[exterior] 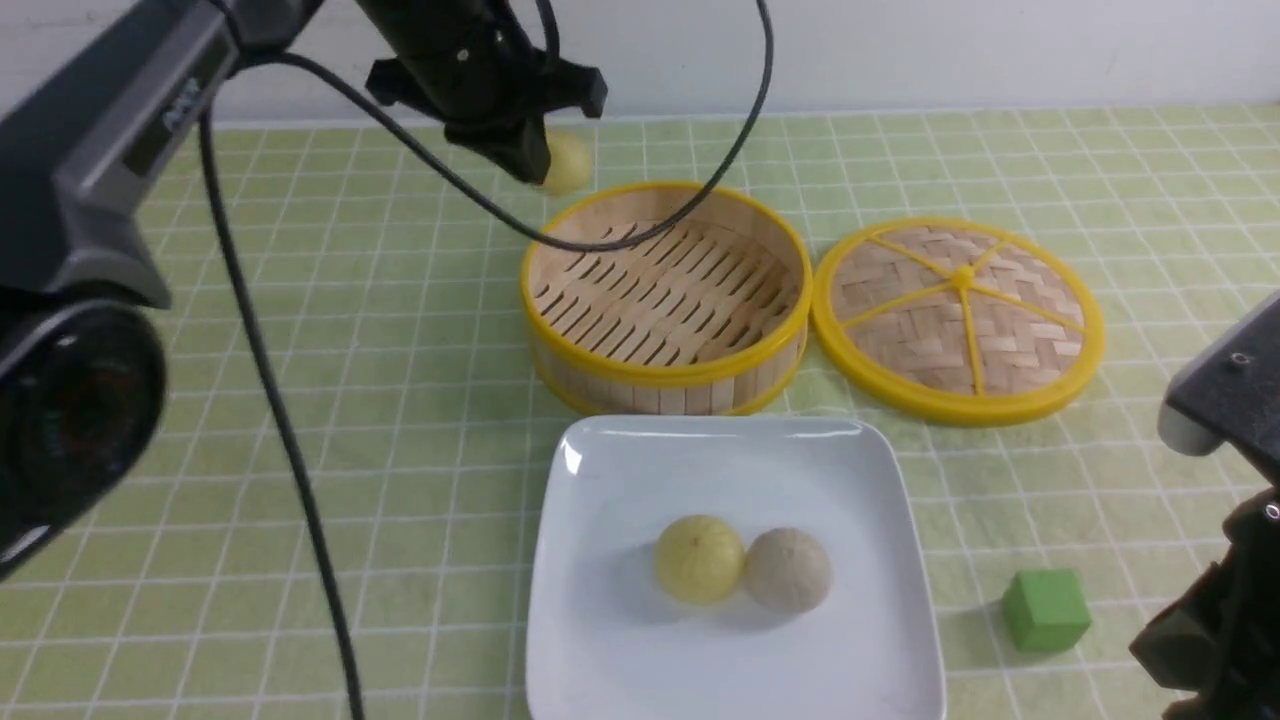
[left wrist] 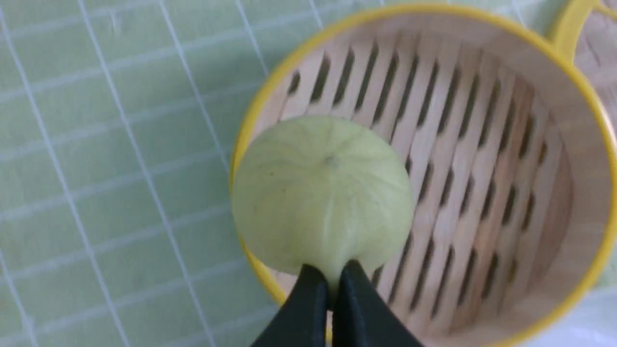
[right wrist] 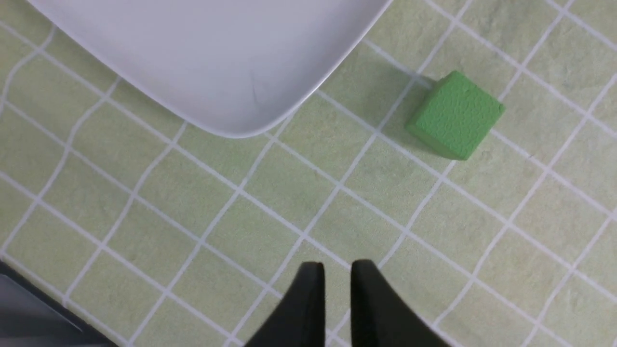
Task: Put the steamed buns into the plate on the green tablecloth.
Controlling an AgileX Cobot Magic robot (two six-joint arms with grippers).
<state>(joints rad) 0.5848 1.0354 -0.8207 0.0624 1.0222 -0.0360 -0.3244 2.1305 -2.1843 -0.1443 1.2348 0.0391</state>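
Front view: the left claw (exterior: pixel 522 150) holds one yellow bun (exterior: pixel 567 163) over the steamer's (exterior: pixel 665 378) rim. A second yellow bun (exterior: pixel 699 558) and a grey bun (exterior: pixel 788 570) sit touching on the plate (exterior: pixel 620 470).
Left wrist view: its tips pinch the bun's edge.
Right wrist view: the right claw (right wrist: pixel 337 277) hangs slightly parted and empty above the green tablecloth (right wrist: pixel 289 193).

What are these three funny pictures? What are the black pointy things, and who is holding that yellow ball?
It's a robot with two arms. The wide picture looks forward from between the arms. The other two come from a camera on each wrist. The left tool pinches a bun near the bamboo basket. A second yellow bun and a grey bun sit on the white plate. The lid and a green cube lie on the checked cloth. The right tool holds nothing.
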